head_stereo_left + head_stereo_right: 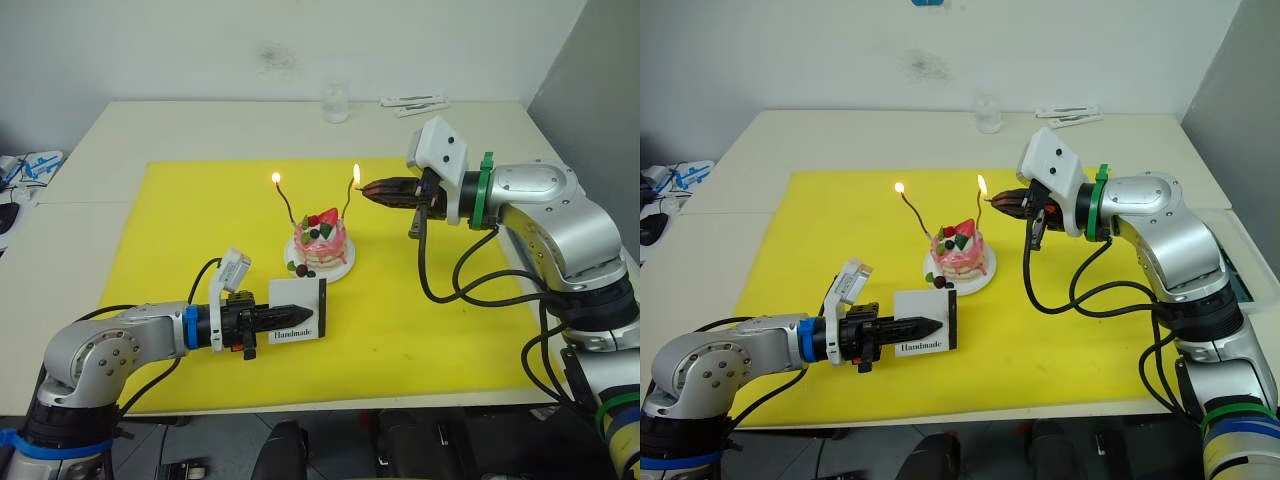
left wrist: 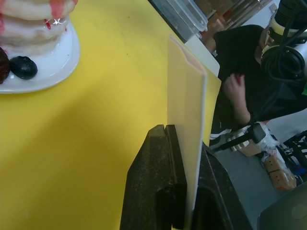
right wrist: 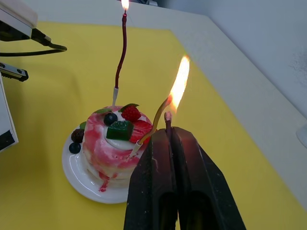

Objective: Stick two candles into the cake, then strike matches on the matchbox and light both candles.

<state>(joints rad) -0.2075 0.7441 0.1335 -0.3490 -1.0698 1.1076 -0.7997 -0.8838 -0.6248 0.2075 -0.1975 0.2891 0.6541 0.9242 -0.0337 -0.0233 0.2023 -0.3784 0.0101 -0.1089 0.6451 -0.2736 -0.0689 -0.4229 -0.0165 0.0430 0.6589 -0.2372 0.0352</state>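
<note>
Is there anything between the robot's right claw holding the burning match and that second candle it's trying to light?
Nothing visible stands between them. The right gripper holds the match right at the tip of the nearer candle, and a flame burns on that candle. The far candle already burns, on the other side of the cake.

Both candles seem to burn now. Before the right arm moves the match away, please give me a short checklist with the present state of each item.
1. First candle lit, standing in the cake: ok.
2. Second candle lit: ok, a flame burns at its tip; the match head sits right beside it, so whether the match itself burns, cannot tell.
3. Right gripper firmly shut on the match: ok.
4. Left gripper holding the matchbox upright on the yellow mat, away from the flames: ok.
5. Cake centred on its white plate, not tipped: ok.
6. Path back for the right arm free of the glass: ok, the glass stands far behind.
</note>
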